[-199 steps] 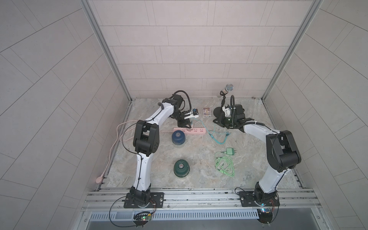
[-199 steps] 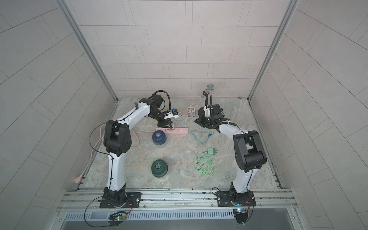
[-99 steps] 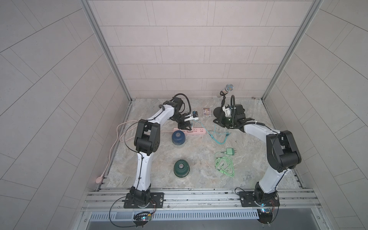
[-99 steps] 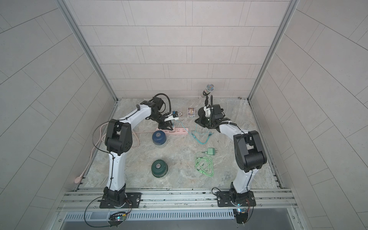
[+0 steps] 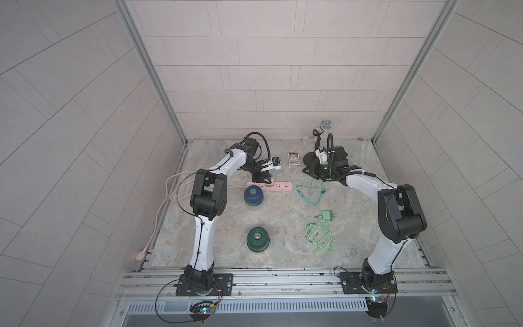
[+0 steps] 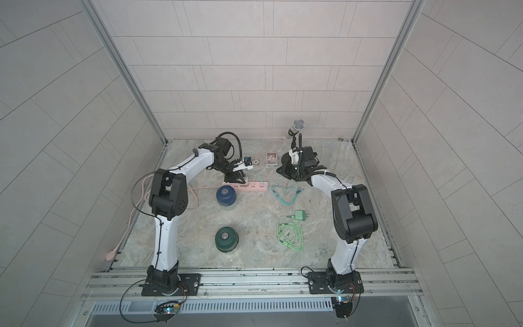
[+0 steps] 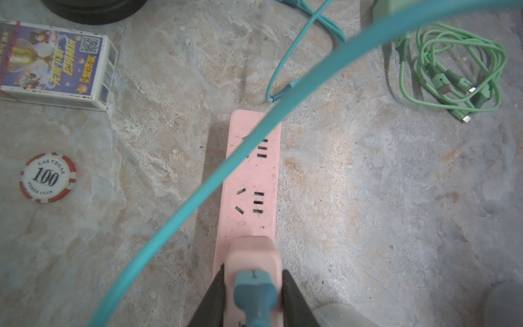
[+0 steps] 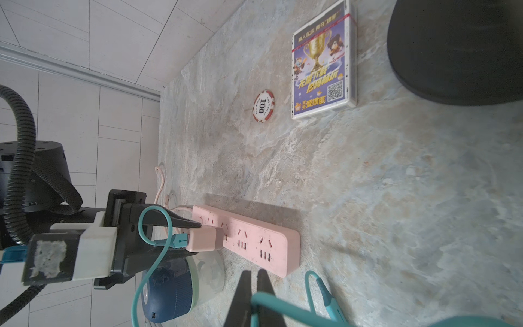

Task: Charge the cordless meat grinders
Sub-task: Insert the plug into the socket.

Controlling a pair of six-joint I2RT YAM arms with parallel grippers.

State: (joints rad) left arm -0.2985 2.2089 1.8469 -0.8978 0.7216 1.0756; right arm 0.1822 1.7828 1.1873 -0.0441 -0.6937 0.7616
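Having been lowered to the strip (image 5: 268, 186), the plug (image 7: 254, 254) is pinched by the left end effector (image 7: 253, 270) on the tile-walled worktop (image 5: 283, 240).

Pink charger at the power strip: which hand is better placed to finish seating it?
Left. The left hand is clamped on the charger, lined up at one of the power strip's middle sockets. The right hand is shut on the teal cable, apart from the strip.

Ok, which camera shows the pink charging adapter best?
The right wrist view: the pink adapter sits side-on in the left gripper, against the pink power strip, teal cable attached. The left wrist view shows only its back end, close up. In both top views it is too small, under the gripper.
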